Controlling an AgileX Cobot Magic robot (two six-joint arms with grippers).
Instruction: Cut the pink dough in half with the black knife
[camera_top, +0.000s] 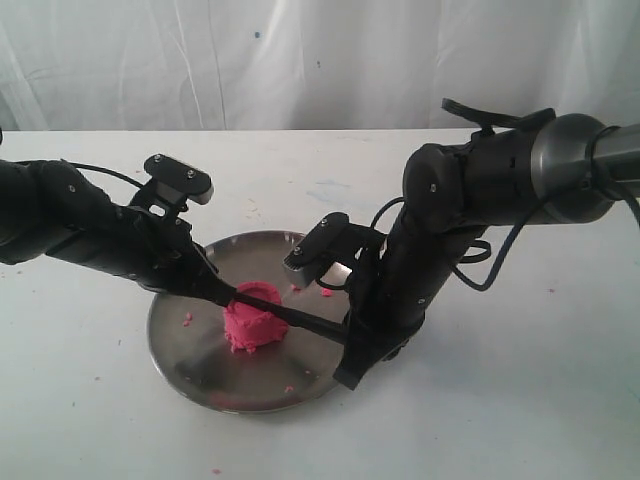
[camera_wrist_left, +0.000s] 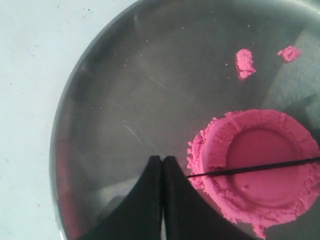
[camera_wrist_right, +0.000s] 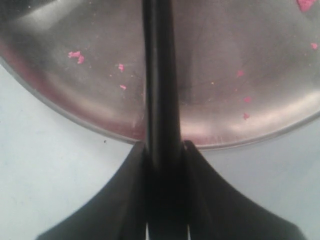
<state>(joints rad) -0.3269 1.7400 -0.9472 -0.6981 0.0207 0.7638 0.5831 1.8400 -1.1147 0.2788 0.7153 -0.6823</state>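
Observation:
The pink dough (camera_top: 252, 318) is a whole mound with a dented top, standing on the round steel plate (camera_top: 180, 335). The black knife (camera_top: 305, 321) lies level across the top of the dough. My right gripper (camera_top: 354, 348) is shut on its handle at the plate's right rim. In the right wrist view the knife (camera_wrist_right: 160, 75) runs straight out from between the jaws of the right gripper (camera_wrist_right: 165, 146). My left gripper (camera_top: 212, 288) is shut at the blade's tip. In the left wrist view the left gripper (camera_wrist_left: 163, 159) has its fingers pressed together, and the blade's thin edge (camera_wrist_left: 250, 169) crosses the dough (camera_wrist_left: 265, 200) and ends at one finger's side.
Pink crumbs (camera_wrist_left: 244, 63) lie on the plate (camera_wrist_left: 125, 100) beyond the dough, and more (camera_wrist_right: 75, 55) lie near the rim (camera_wrist_right: 225, 142). The plate sits on a white table (camera_top: 500, 400). A white curtain (camera_top: 320, 60) hangs behind.

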